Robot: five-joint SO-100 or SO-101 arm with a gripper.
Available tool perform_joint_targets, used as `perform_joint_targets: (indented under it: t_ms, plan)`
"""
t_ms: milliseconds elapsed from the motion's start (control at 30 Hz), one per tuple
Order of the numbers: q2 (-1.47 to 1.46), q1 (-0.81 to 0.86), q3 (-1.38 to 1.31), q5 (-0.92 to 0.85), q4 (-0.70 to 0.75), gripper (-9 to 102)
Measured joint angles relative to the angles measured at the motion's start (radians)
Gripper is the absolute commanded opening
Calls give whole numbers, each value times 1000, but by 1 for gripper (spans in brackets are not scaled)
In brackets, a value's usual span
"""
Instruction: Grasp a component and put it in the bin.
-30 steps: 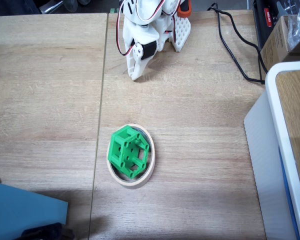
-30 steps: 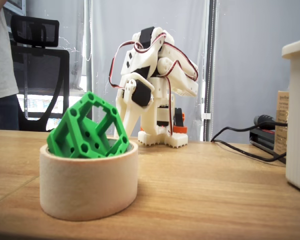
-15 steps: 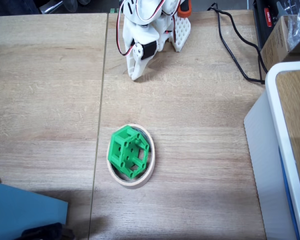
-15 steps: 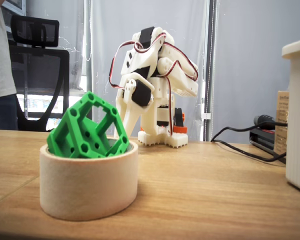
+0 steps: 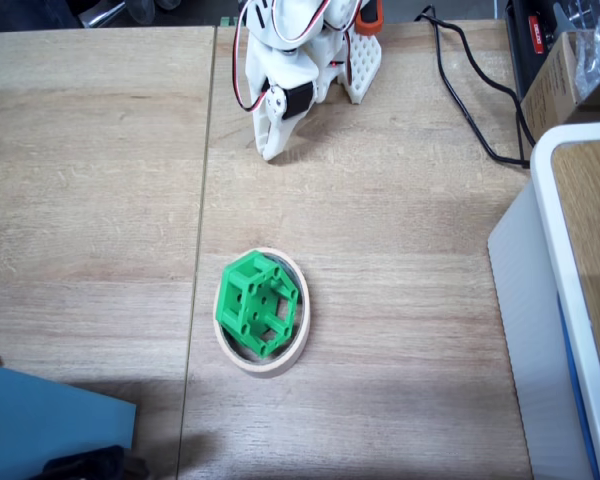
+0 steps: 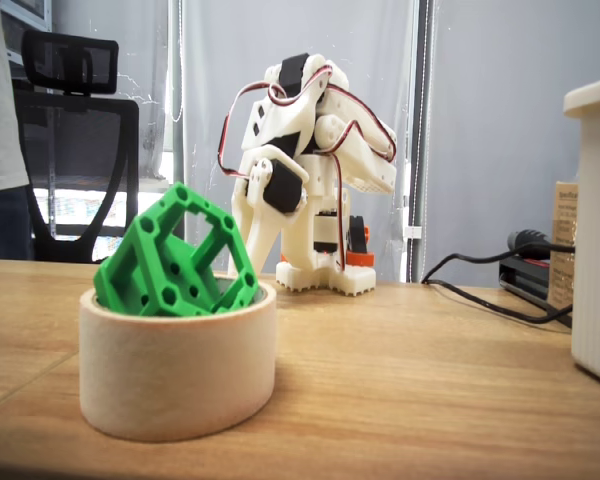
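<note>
The bright green hexagonal component [image 5: 260, 304] rests tilted inside the beige tape-ring bin [image 5: 295, 345], at mid-table in a fixed view. From the side it sticks out above the rim, component [image 6: 175, 262] over bin [image 6: 178, 375]. The white arm is folded at the back of the table. My gripper [image 5: 269, 150] points down at the wood beside the arm's base, far from the bin, with its fingers together and nothing between them. In the side-on fixed view the gripper [image 6: 250, 252] hangs well behind the component.
A large white-rimmed box [image 5: 560, 300] fills the right side. Black cables [image 5: 470, 90] run along the back right. A blue object [image 5: 50, 425] lies at the front left corner. A person [image 6: 0, 130] and a chair stand behind the table.
</note>
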Motion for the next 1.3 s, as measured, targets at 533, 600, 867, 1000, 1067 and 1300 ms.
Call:
perform_joint_targets:
  t_ms: [533,600,867,1000,1067,1300]
  plan:
    - [2,0,64,-2,0,0]
    - [2,0,64,-2,0,0]
    - [2,0,64,-2,0,0]
    - [2,0,64,-2,0,0]
    - [2,0,64,-2,0,0]
    - [2,0,64,-2,0,0]
